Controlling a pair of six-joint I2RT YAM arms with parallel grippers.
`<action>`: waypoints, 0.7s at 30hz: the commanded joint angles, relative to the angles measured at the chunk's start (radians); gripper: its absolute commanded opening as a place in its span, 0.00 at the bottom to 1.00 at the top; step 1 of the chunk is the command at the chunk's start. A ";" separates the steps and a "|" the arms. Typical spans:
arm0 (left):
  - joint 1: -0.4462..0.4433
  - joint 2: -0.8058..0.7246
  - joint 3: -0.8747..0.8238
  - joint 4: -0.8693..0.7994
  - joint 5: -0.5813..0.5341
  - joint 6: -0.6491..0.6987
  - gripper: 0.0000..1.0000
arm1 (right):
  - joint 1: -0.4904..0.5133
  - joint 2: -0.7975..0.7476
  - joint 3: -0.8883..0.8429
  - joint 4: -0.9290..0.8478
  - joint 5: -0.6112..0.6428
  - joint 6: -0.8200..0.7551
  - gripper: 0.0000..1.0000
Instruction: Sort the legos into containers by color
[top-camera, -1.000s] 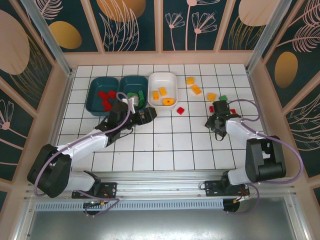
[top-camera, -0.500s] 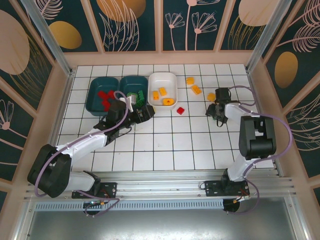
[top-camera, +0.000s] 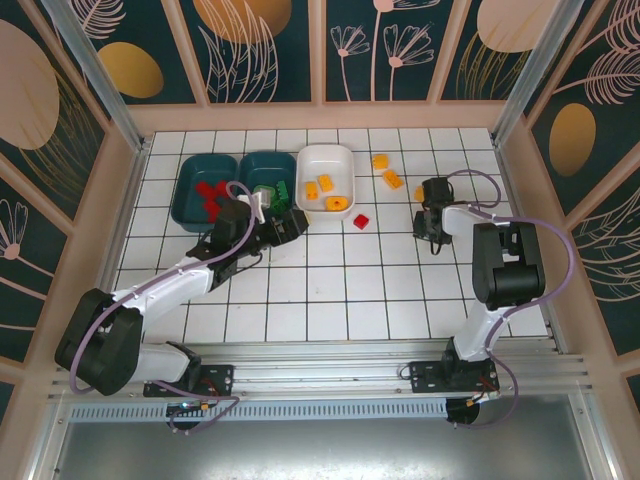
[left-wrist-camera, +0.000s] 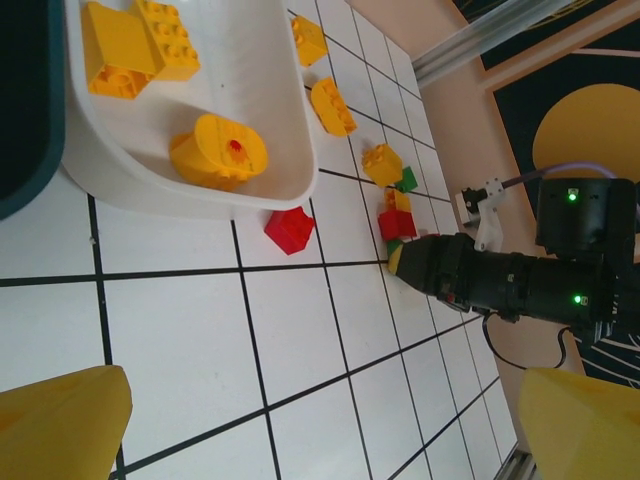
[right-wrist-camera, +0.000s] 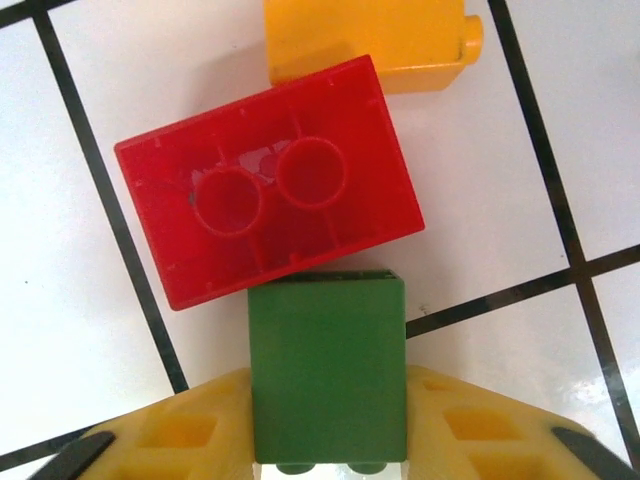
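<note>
Green brick (right-wrist-camera: 328, 370) front and centre in the right wrist view: a smooth, glossy plastic block, plain face up. Its long axis runs 12 to 6, straight in line with the fingers. It sits right between them, too. The right gripper (right-wrist-camera: 328, 445) has a yellow pad on each flank, at the near end, and is still closing on the green brick. Seen from above, this is the right side of the tiled floor (top-camera: 330, 290).

Here's the catch. At 12 o'clock a red brick (right-wrist-camera: 270, 180) lies upside down, hollow, with two round tubes showing. Its near edge touches the green one's far end. Beyond that, towards 1 o'clock, an orange-yellow brick (right-wrist-camera: 370, 40) sits tight against the red, a small stud poking from its side. A straight lift looks like the clean way out; any drag towards 12 would probably shove the red one along.

Where to? From above, the teal tray (top-camera: 268, 154) with green pieces in it lies at 9 o'clock from this gripper, well apart, beyond the white tray (top-camera: 326, 149). The left gripper (top-camera: 287, 226) is nearer to that tray, fingers spread wide with nothing between them. But the right arm is the one on the brick.
</note>
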 joint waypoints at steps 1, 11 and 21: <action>0.011 -0.028 0.005 -0.024 0.002 0.008 0.98 | 0.031 -0.042 -0.016 0.010 0.036 0.006 0.30; 0.280 -0.153 -0.030 -0.231 -0.173 -0.079 0.99 | 0.407 -0.171 0.066 -0.002 0.007 0.190 0.28; 0.482 -0.208 -0.148 -0.254 -0.049 -0.166 0.98 | 0.673 0.452 0.866 0.034 -0.025 0.164 0.27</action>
